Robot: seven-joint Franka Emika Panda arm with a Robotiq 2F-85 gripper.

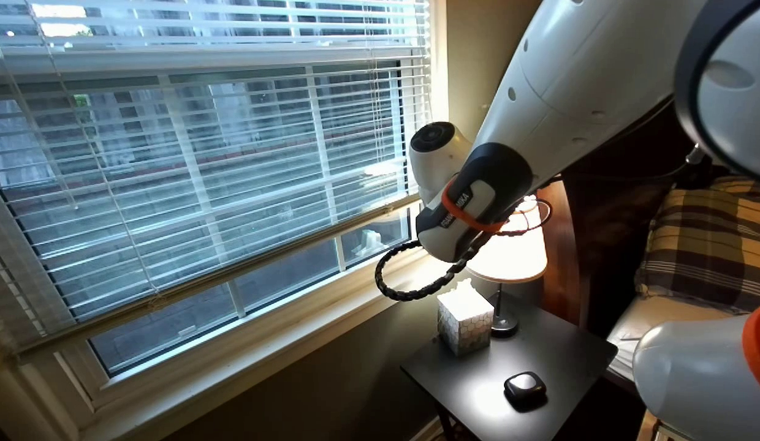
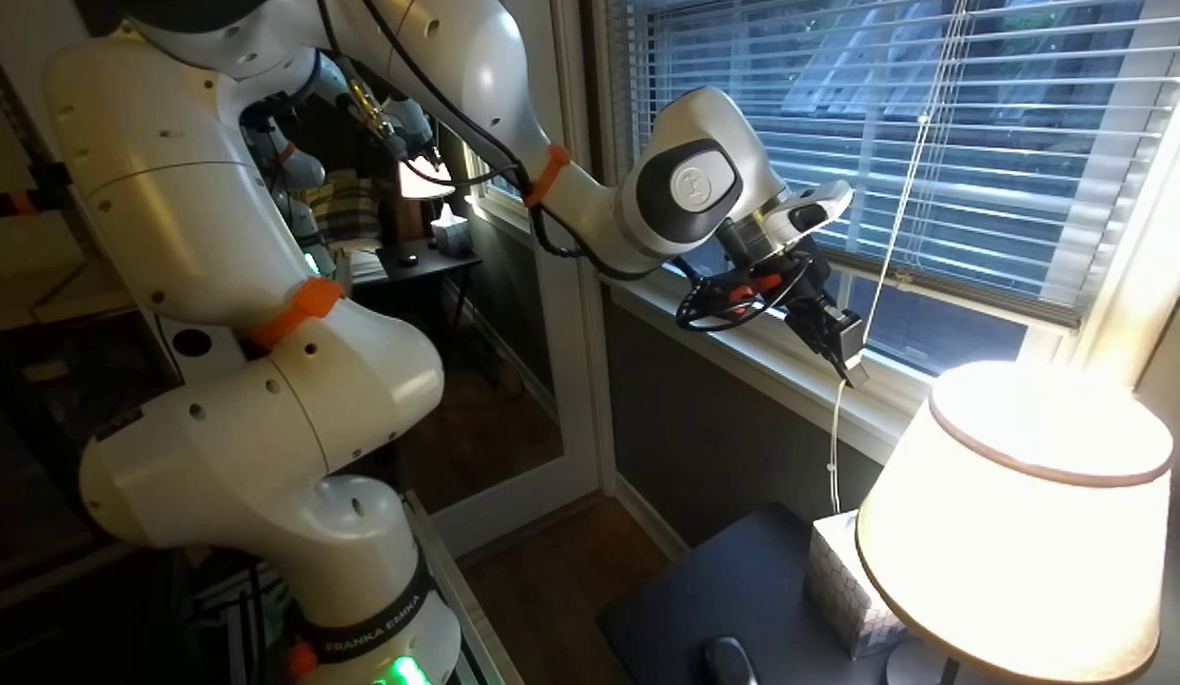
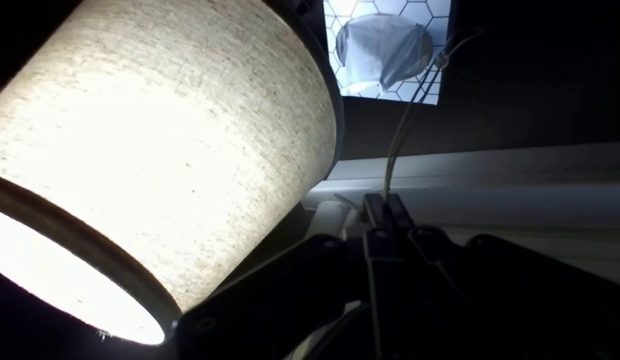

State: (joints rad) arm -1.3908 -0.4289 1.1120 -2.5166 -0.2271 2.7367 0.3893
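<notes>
- Pinching anything with the gripper (image 3: 386, 204)?
- Yes, pressed together on the pull cord (image 3: 390, 162), just below and right of centre in the wrist frame.
- And beyond the pinch?
- Running straight from the top edge in an exterior view; looking slack below, down to the tissue box (image 2: 845, 585) at lower right. Hard to tell if touching.
- How far along, then?
- Probably done with taking hold; not yet at letting go.
- And the blind (image 1: 251, 153)?
- Down only partway, filling the upper left in an exterior view. See a bottom rail (image 1: 282, 250) well apart from the sill (image 1: 245, 352). Impossible to judge any pulling done or left.
- Anything farther out?
- Note a lampshade (image 3: 165, 165) glowing at left in the wrist frame and a nightstand (image 1: 453, 392) under the tissue box, low in both exterior views.
</notes>
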